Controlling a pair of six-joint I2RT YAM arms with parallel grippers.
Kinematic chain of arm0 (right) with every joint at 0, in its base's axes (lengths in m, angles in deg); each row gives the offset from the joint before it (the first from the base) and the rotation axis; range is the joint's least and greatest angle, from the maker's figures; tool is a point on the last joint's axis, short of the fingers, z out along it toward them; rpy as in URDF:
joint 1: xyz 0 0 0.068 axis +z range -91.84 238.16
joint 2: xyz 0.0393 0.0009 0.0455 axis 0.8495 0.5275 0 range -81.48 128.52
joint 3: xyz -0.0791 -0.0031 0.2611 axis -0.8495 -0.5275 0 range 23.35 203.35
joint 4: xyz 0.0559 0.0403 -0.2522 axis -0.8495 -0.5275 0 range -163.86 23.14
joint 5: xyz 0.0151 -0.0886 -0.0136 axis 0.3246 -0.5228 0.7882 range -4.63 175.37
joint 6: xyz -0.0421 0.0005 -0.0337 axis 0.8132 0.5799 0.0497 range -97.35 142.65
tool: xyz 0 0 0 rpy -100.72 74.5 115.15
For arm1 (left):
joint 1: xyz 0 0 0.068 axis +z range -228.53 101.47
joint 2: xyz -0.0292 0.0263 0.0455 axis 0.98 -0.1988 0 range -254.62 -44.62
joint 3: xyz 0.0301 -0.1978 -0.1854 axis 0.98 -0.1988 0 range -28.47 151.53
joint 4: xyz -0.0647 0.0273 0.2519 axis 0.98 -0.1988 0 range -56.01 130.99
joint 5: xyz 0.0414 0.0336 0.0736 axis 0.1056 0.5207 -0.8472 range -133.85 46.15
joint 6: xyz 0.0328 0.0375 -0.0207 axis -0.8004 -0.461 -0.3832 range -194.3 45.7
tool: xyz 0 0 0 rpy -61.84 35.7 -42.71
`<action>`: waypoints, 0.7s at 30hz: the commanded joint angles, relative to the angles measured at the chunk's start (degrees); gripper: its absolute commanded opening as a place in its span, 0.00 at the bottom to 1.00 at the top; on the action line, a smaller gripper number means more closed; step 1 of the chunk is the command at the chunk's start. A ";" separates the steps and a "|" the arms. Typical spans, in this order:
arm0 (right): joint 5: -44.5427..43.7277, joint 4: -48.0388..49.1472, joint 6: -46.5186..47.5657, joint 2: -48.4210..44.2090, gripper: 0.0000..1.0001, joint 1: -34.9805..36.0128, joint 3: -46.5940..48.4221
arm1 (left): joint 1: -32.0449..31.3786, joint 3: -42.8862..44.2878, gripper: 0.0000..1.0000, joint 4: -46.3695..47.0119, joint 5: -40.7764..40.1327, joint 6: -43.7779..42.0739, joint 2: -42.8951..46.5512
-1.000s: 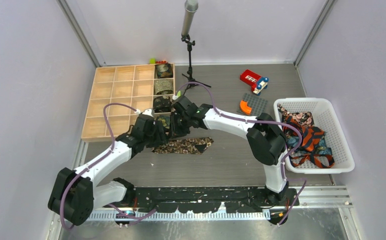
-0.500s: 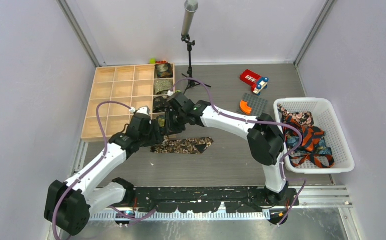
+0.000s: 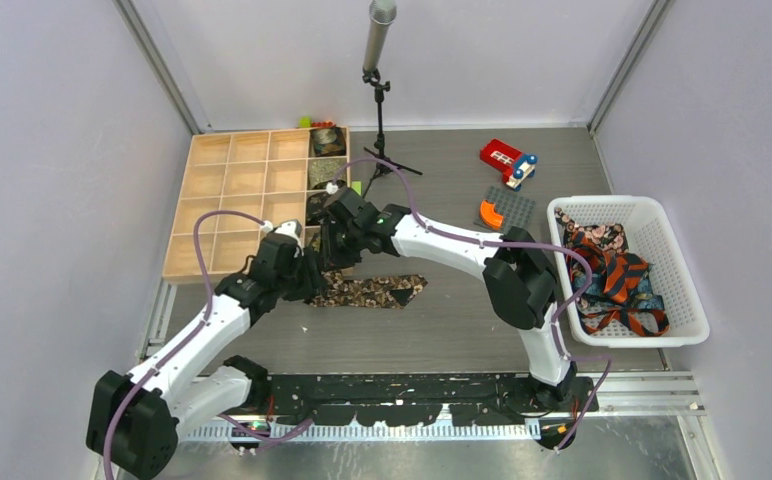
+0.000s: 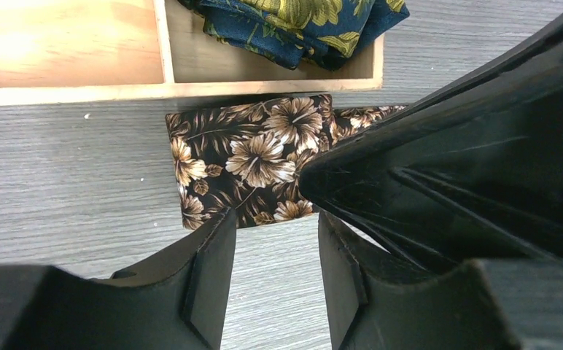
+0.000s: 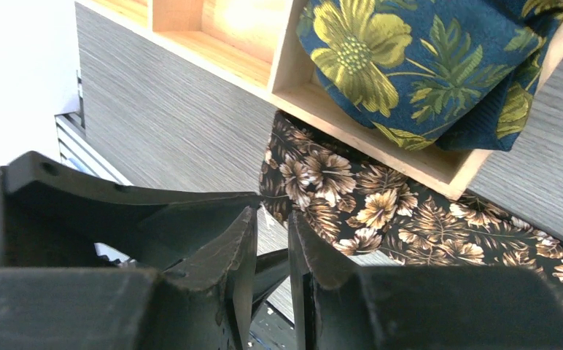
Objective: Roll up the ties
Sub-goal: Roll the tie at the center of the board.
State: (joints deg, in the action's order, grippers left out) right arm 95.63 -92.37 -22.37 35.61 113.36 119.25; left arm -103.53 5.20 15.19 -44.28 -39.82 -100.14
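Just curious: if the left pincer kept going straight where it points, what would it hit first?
Probably the near end of the brown floral tie just ahead of the left pincer; the wooden tray lies beyond, though depth is hard to judge.

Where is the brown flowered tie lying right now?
The brown tie lies on the table left of centre in the top view, its end beside the wooden tray's near right corner.

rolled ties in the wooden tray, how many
4, all in the partitioned wooden tray's right column: three dark coils behind, one blue-yellow floral roll nearest. Others may be hidden.
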 commanded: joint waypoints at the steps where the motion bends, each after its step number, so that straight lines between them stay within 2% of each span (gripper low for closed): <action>1: 2.21 2.57 -0.84 -0.04 0.28 1.20 -1.52 | 0.11 1.12 0.49 3.67 0.90 -0.69 3.08; 5: 1.79 2.61 0.09 2.23 0.27 1.14 -1.55 | 1.27 2.27 0.60 -0.51 -2.00 -2.79 4.20; 11: 0.15 3.09 0.71 2.03 0.26 0.89 -5.66 | 6.81 0.81 0.69 -2.02 1.92 -2.93 5.80; 15: -0.07 4.15 0.85 1.45 0.25 0.86 -8.05 | 10.05 -1.03 0.74 -0.61 5.06 -2.54 6.86; 21: 0.02 5.30 1.09 1.64 0.25 0.54 -9.92 | 11.03 -2.82 0.76 1.04 6.57 -2.50 5.31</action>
State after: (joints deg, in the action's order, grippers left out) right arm 96.00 -88.83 -22.30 38.28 113.93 110.44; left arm -93.10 3.49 13.75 -40.45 -41.81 -94.09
